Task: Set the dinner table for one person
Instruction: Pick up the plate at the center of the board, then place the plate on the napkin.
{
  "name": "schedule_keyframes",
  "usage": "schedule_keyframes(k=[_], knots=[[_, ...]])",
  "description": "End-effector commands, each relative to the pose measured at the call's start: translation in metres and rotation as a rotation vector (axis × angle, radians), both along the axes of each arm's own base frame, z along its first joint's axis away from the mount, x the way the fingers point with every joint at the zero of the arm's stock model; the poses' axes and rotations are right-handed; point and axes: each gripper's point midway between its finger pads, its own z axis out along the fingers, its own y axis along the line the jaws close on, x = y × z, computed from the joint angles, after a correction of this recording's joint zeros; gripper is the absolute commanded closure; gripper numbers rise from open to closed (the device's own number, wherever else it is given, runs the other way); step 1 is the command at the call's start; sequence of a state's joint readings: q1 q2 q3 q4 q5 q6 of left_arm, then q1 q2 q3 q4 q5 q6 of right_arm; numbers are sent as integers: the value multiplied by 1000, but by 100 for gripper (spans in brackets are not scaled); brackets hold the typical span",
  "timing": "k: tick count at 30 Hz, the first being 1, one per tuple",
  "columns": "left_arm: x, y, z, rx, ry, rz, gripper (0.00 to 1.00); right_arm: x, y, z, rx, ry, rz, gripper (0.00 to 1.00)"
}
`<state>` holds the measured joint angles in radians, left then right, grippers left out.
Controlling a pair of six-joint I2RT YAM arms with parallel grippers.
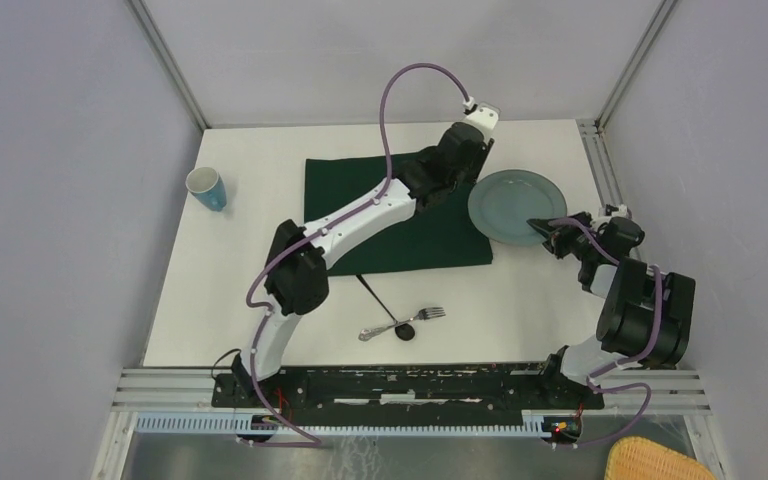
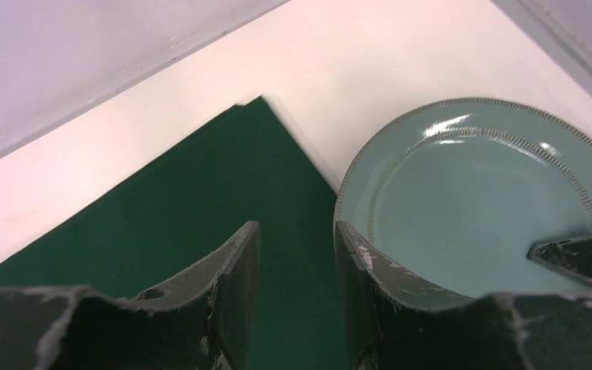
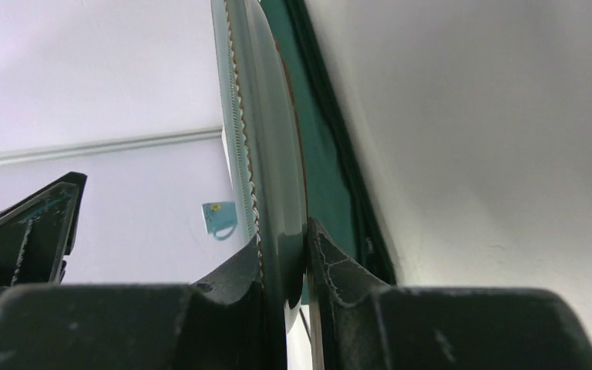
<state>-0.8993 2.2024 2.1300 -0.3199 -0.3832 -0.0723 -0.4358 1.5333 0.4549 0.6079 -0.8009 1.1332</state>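
Right tool (image 3: 284,239) clamped on the near right rim of a teal dinner plate (image 1: 516,205), one finger over the lip and one under it. That hold suits sliding or lifting the dish rather than pressing it down. The left tool (image 2: 297,231) hangs with its jaws parted and nothing between them, high over a dark green cloth (image 1: 440,245) and just beside the plate's left rim, likely placed to steady or take the dish. The plate straddles the cloth's right edge, most of it over the bare white counter (image 1: 260,290), so it appears not yet centred on the mat where a single setting would have it. A fork (image 1: 430,313) and a dark-handled utensil (image 1: 405,330) lie crossed on the counter near the arm bases. A blue mug stands well apart at the far left. All three await places around the cloth.
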Motion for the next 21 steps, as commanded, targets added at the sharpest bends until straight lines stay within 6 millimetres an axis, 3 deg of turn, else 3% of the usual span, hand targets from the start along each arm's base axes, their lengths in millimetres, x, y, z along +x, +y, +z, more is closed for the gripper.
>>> schedule_keyframes(k=[1,8,15,21], knots=[[2,36,37,-53,-23,57,52,20,22,67,-69,-237,131,100],[-3,75,49,-52,-16,124,52,38,69,73,-64,-268,230,100],[2,127,62,-83,6,213,52,62,125,63,-37,-287,314,100],[-1,156,65,-69,0,255,52,77,168,52,10,-308,359,100]])
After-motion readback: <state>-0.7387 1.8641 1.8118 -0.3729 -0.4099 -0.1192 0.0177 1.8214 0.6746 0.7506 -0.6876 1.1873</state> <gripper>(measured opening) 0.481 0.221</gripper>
